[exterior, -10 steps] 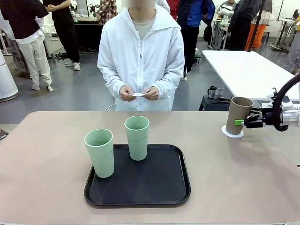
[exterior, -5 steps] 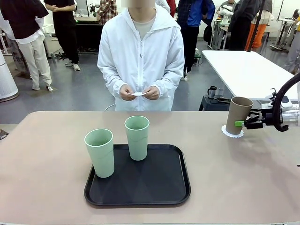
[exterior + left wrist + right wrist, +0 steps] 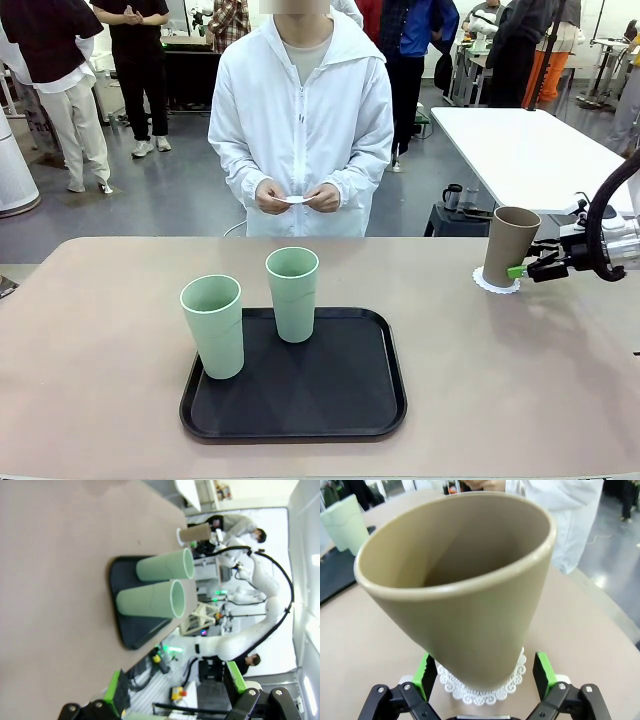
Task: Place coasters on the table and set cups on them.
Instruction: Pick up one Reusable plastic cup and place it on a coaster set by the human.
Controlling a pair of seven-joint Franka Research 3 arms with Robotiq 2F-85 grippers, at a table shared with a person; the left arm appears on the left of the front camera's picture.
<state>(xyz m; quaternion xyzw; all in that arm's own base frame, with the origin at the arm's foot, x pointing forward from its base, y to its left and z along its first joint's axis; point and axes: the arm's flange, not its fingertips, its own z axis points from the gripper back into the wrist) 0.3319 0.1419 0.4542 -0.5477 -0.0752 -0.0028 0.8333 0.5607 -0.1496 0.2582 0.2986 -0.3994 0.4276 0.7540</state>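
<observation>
The brown cup [image 3: 511, 247] stands upright on a white lacy coaster [image 3: 496, 283] at the table's [image 3: 100, 300] far right. My right gripper [image 3: 528, 269] is open just to its right. In the right wrist view the green pads [image 3: 426, 674] flank the foot of the brown cup [image 3: 465, 590], clear of it, over the coaster [image 3: 485, 690]. Two pale green cups [image 3: 212, 325] [image 3: 292, 293] stand on the black tray [image 3: 300, 400]. The person holds another coaster [image 3: 296, 201] in both hands. My left gripper [image 3: 176, 687] is open and holds nothing. It looks across at the green cups [image 3: 152, 600].
The person stands at the far edge, in the middle. A white table [image 3: 530, 150] is behind on the right. The tabletop is bare to the left of the tray and between the tray and the brown cup.
My right gripper has drawn back a little to the right, away from the brown cup, which stays on its coaster. The green cups and the person's hands have not moved.
</observation>
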